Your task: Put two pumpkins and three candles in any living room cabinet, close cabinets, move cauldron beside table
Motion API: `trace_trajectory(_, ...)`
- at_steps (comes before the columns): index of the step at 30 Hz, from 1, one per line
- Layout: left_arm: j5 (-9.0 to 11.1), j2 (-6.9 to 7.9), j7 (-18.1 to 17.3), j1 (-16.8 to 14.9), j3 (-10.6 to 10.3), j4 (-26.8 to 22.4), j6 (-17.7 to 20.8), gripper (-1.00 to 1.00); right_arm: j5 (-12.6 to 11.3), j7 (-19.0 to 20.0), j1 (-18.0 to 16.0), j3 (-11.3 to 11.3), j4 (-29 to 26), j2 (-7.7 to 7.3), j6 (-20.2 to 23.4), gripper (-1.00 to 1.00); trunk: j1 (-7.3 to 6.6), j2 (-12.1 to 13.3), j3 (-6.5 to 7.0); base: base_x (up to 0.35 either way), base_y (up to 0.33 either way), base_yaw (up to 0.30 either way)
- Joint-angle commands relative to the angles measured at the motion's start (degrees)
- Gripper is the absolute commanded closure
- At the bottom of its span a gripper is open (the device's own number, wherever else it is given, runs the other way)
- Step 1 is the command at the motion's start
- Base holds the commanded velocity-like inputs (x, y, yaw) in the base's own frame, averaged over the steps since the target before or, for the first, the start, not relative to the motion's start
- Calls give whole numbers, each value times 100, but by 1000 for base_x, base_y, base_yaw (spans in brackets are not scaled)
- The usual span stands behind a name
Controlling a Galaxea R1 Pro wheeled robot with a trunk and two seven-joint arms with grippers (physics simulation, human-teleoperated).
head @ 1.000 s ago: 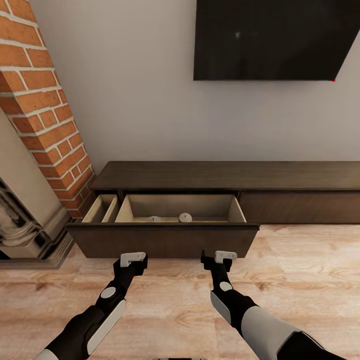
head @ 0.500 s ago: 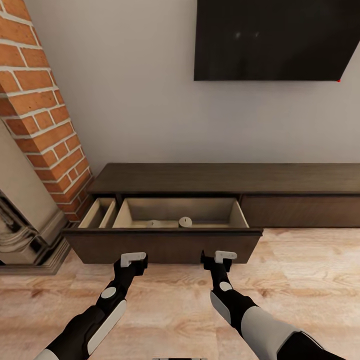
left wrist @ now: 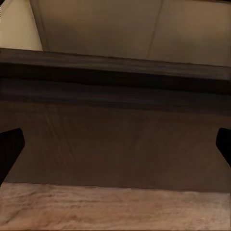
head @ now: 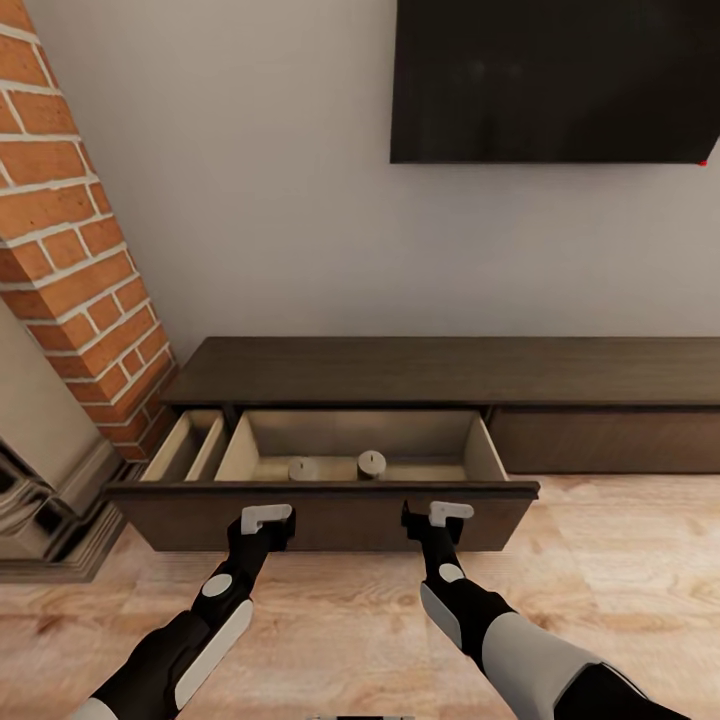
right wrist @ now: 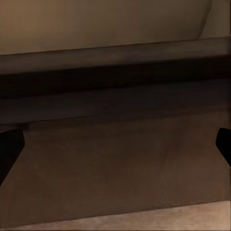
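Observation:
The long dark brown cabinet (head: 450,370) stands against the wall with its left drawer pulled out, showing a pale beige inside. Two pale candles (head: 302,468) (head: 371,463) stand in the drawer near its front wall. My left gripper (head: 266,520) and right gripper (head: 437,516) are side by side, right at the drawer's dark front panel (head: 330,512). Both wrist views face that panel up close (left wrist: 115,139) (right wrist: 115,163), with dark fingertips (left wrist: 9,144) (right wrist: 9,147) spread to the picture edges and nothing between them. Both grippers are open.
A brick chimney (head: 70,250) and a stone fireplace surround (head: 40,480) stand left of the cabinet. A black TV (head: 550,80) hangs on the wall above. The cabinet's right drawer front (head: 600,440) is shut. A narrow side compartment (head: 185,447) is open too. Light wood floor (head: 620,580) lies underneath.
The whole picture has shifted: the camera has come closer to the cabinet, so the drawer front now reaches my grippers. The arms hold the same pose and the candles have not moved.

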Motion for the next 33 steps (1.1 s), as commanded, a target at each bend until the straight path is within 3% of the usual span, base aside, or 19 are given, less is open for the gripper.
trace_trajectory(1,31,8,49,-6,-25,-9,8,-100,-38,-33,-5,48,3,-1,-19,-100,1,-2,-5,110,0,0)
trace_trajectory(9,26,8,46,-6,-25,-8,6,-100,-39,-33,-5,48,3,-1,-19,-100,1,-2,-5,72,0,0)
trace_trajectory(33,18,8,45,-6,-27,-11,7,-100,-39,-33,-5,48,3,-1,-19,-100,1,-2,-5,267,0,0)
